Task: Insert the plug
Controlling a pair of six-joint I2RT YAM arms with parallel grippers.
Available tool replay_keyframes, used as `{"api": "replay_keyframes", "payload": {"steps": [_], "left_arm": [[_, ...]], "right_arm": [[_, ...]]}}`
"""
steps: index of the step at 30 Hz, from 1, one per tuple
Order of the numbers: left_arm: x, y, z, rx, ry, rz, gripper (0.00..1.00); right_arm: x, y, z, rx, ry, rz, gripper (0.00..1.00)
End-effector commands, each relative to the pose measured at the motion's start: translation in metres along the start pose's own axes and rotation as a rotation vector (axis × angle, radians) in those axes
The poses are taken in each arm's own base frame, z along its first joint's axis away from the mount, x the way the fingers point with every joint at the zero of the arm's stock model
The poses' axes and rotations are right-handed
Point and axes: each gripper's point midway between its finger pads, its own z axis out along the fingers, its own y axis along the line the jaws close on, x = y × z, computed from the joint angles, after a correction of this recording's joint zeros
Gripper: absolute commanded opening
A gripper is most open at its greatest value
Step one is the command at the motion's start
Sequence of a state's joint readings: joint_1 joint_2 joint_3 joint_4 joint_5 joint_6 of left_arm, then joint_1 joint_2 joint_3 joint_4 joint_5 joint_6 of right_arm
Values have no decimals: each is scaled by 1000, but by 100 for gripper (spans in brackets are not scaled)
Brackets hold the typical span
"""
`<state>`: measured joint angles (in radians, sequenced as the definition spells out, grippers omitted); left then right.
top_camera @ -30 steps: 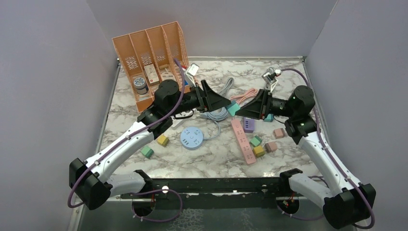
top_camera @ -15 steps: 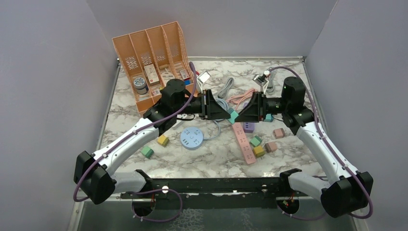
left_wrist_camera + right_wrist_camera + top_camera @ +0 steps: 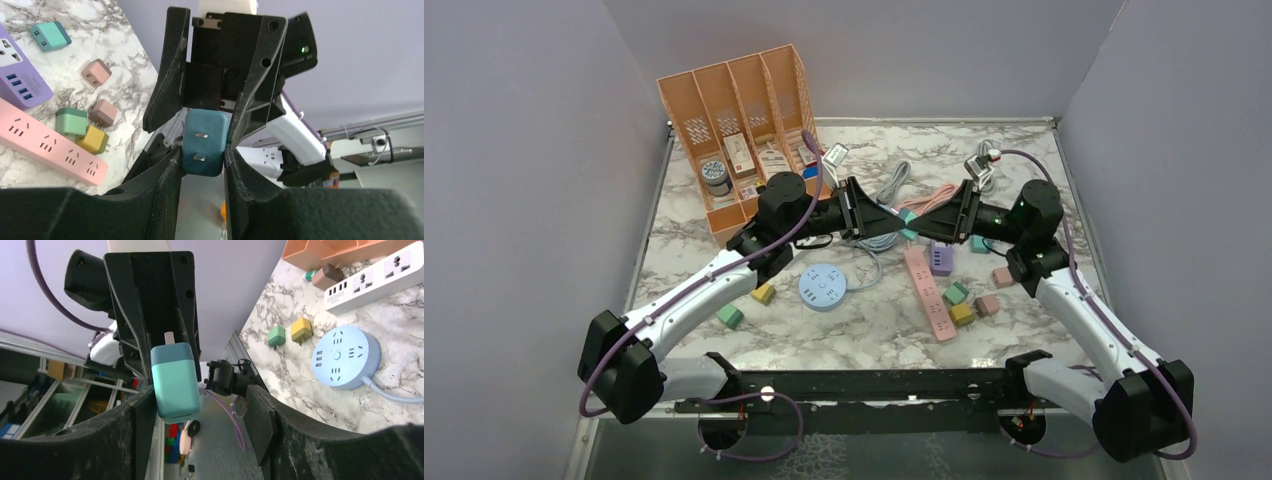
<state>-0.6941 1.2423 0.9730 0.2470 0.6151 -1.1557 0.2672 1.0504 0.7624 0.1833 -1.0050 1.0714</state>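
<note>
Top view: the arms meet tip to tip in mid-air above the middle of the tabletop (image 3: 864, 335), with the plug (image 3: 908, 218) raised between the left pincer (image 3: 898, 222) and the right pincer (image 3: 916, 226), well clear of the pink strip (image 3: 930, 293) and the round socket (image 3: 824, 286) lying below. A second ago the pincers were already close together, the left one spread and the right one carrying the plug; the left then closed in, and the right has now let go. Left wrist view: the left pincer (image 3: 202, 155) is clenched on the two flanks of the plug (image 3: 204, 142), whose two prongs face back toward this camera; the right pincer (image 3: 197, 117) stands opposite with its fingers spread around the far end, and the strip (image 3: 50, 150) lies on the tabletop at lower left. Right wrist view: the right pincer (image 3: 200, 405) is released, the plug (image 3: 175, 382) just beside one finger with a clear gap to the other, while the left pincer (image 3: 172, 365) grips its far end; the round socket (image 3: 345, 357) is visible beyond. Judgement: the left arm alone now carries the plug; the right pincer should close on the plug again, and since the prongs point into the left pincer, reorientation is probably needed before insertion
</note>
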Motion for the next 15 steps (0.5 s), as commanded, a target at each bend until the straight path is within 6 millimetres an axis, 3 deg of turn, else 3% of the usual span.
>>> {"api": "replay_keyframes", "payload": {"steps": [1,7,12,15], "left_arm": [[-30,-32,4,88,-130,-30,8],[-40,-35,4,88,-187,-55,7],[-45,-27,5,66,-223,-75,7],[-47,-22,4,49,-250,-79,8]], "right_arm": [[-30,19,3,-58,-182,40,61],[-37,23,11,-100,-240,99,44],[-38,30,13,-133,-253,118,39],[-36,32,15,-139,-239,110,30]]}}
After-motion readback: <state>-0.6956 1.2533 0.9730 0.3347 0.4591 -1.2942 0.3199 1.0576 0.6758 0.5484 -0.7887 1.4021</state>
